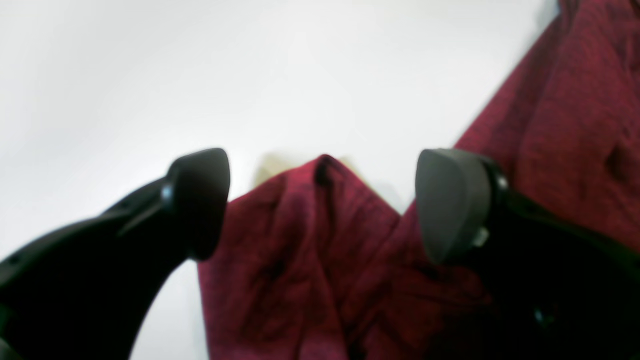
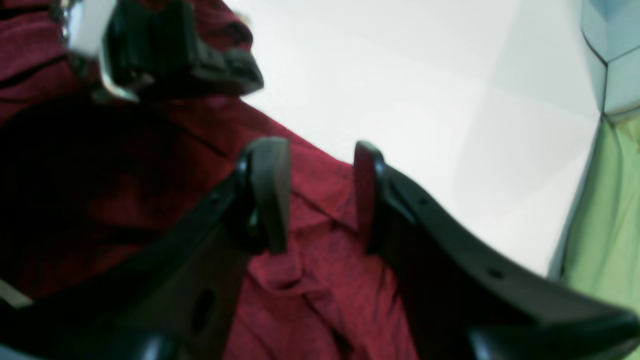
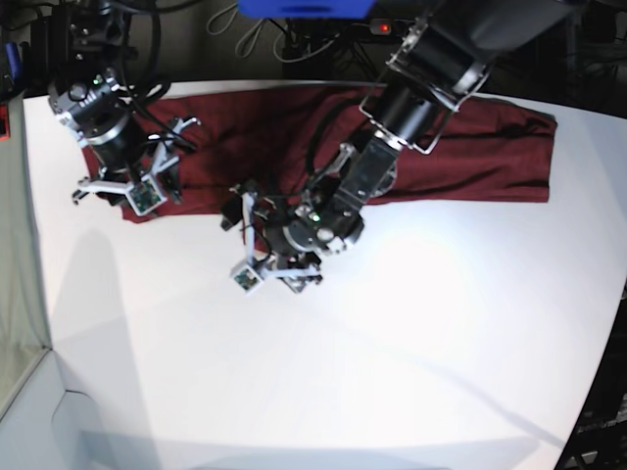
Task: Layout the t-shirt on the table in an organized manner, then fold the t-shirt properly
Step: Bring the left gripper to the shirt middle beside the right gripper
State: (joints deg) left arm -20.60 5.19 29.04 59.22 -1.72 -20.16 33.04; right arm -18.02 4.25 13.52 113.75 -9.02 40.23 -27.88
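The maroon t-shirt [image 3: 470, 147] lies stretched in a long band along the far side of the white table [image 3: 392, 343]. My left gripper [image 1: 325, 205] hangs low at the shirt's front edge near the middle [image 3: 272, 262]. It is open wide, and a raised fold of the t-shirt [image 1: 310, 240] sits between and below its fingers. My right gripper [image 2: 320, 200] is over the shirt's left end [image 3: 137, 191], jaws partly apart, open above the t-shirt's hem [image 2: 325, 280]. Nothing is gripped in either.
Part of the other arm [image 2: 170, 50] shows at the top left of the right wrist view. Cables and equipment [image 3: 294, 29] crowd the table's back edge. A green surface [image 2: 610, 225] lies past the table's edge. The table curves away at the near right [image 3: 598, 392].
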